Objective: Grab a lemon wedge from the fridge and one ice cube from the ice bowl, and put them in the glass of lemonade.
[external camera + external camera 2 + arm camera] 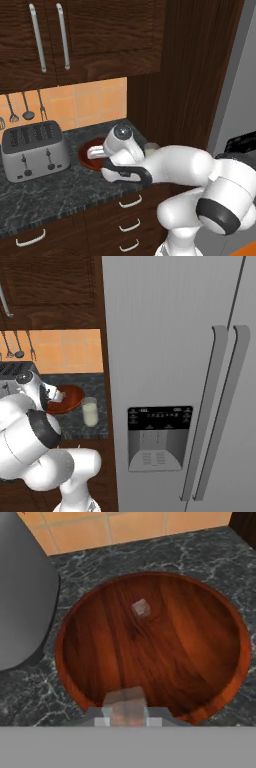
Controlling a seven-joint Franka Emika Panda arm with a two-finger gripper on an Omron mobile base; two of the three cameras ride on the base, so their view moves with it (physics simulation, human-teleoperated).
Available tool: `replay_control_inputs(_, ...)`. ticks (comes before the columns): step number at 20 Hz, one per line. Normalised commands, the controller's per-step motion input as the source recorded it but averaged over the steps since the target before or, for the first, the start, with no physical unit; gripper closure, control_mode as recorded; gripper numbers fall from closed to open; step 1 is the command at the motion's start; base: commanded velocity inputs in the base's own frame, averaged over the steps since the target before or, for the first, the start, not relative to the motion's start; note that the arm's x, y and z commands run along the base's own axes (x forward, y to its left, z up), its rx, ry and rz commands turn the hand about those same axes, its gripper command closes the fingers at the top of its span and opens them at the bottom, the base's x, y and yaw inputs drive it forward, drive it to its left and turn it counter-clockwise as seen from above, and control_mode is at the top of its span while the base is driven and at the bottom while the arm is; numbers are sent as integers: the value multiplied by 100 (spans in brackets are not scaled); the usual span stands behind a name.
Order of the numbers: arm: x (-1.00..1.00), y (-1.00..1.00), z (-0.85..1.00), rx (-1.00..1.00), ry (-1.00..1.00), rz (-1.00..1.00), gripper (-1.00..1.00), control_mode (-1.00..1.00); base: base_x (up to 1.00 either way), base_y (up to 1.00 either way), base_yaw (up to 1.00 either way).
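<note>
The end effector [125, 714] is clamped on an ice cube [125, 704] above the ice bowl's [80, 662] near rim (another cube [141, 608] lies ahead); toaster [20, 597] crowds one side, bench [150, 557] open beyond.

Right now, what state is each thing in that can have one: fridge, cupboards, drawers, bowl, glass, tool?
fridge: both doors shut.
upper cupboards: doors shut.
drawers: pushed in.
ice bowl: upright, one loose ice cube inside.
glass of lemonade: upright, filled, beside the bowl.
toaster: slots look empty.
tool: shut on a second ice cube, above the bowl.
</note>
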Motion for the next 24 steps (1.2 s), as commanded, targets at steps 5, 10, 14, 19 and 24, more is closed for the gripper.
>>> replay_control_inputs(5, -17, -24, 9, 5, 0, 0, 100, -100, 0, 0, 0)
replay_control_inputs(10, -1, -50, 87, -15, 6, -14, 100, -100, 0, 0, 0)
replay_control_inputs(14, -7, -60, 100, -23, 25, -29, 100, -100, 0, 0, 0)
replay_control_inputs(19, -30, -59, 71, -7, 48, -21, 100, -100, 0, 0, 0)
replay_control_inputs(24, -16, -46, -45, 0, 14, -12, 100, -100, 0, 0, 0)
